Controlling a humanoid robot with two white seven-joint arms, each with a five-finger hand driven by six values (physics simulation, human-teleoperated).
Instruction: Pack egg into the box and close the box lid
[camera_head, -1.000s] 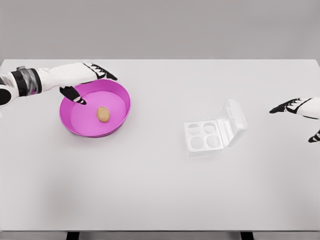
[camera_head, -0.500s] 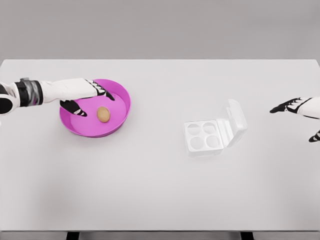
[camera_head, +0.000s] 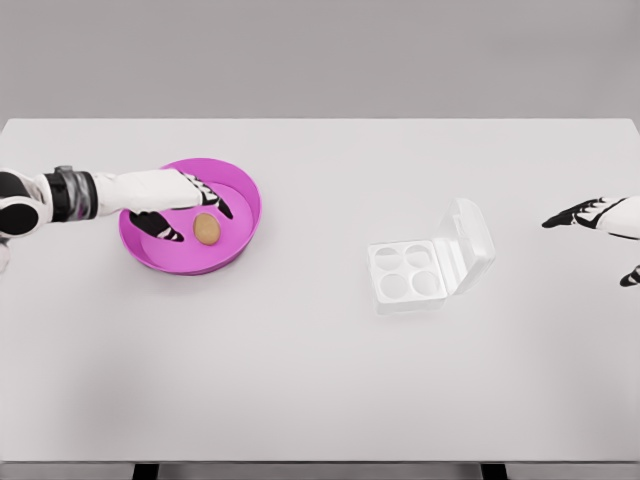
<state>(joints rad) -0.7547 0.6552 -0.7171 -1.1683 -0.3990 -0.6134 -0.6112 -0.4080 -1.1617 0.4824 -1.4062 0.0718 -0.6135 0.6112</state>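
A brown egg (camera_head: 206, 228) lies in the magenta bowl (camera_head: 240, 181) on the left of the white table. My left hand (camera_head: 195, 211) reaches into the bowl from the left, open, its fingers above and its thumb below and left of the egg, close around it but not closed on it. A clear egg box (camera_head: 406, 273) with four empty cups sits right of centre, its lid (camera_head: 469, 243) standing open on the right side. My right hand (camera_head: 598, 225) hovers open at the right edge, apart from the box.
The white table (camera_head: 320, 380) spans the view, with its front edge near the bottom and a grey wall behind.
My left hand has moved down from the bowl's far rim into the bowl and come up against the egg. The right hand has barely moved.
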